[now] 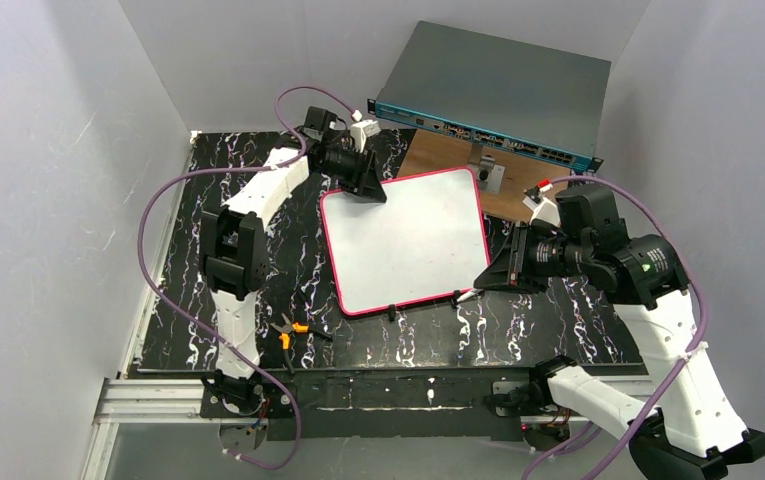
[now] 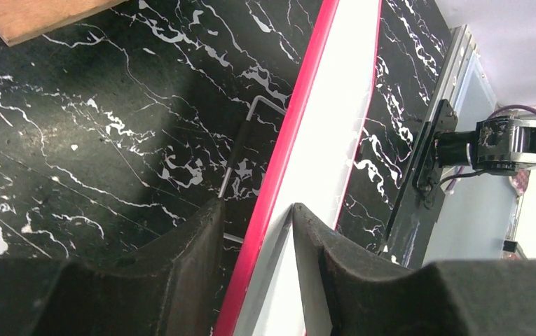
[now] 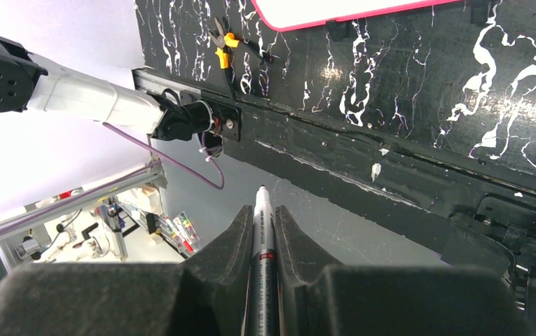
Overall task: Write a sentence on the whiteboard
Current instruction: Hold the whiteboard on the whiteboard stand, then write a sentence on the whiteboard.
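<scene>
Overall, from the top external view, the whiteboard is tilted, its far side raised, near the middle of the worktop, slightly askew and closer to its far edge, its face blank: no sentence is written yet. My left arm runs up the left side with the elbow bent. The left gripper grips the board's far-left corner, which I judge to be a bracing hold so the board does not slide under the pen. My right arm comes in from the near-right corner with the wrist slanting down. The right gripper holds the marker at the board's near-right corner. Pliers lie toward the near-left corner, and the network switch sits at the far edge, partly on a wooden board. Through the left wrist view, the left gripper straddles the whiteboard's pink-red frame. The jaws are spread, and dark worktop shows between one finger and the frame, but this is a clamp. In the right wrist view, the right gripper is pressed onto the marker, the barrel lying along the jaws and the tip pointing forward. The tip is off the whiteboard, out past the near edge, and the pliers are in view.
</scene>
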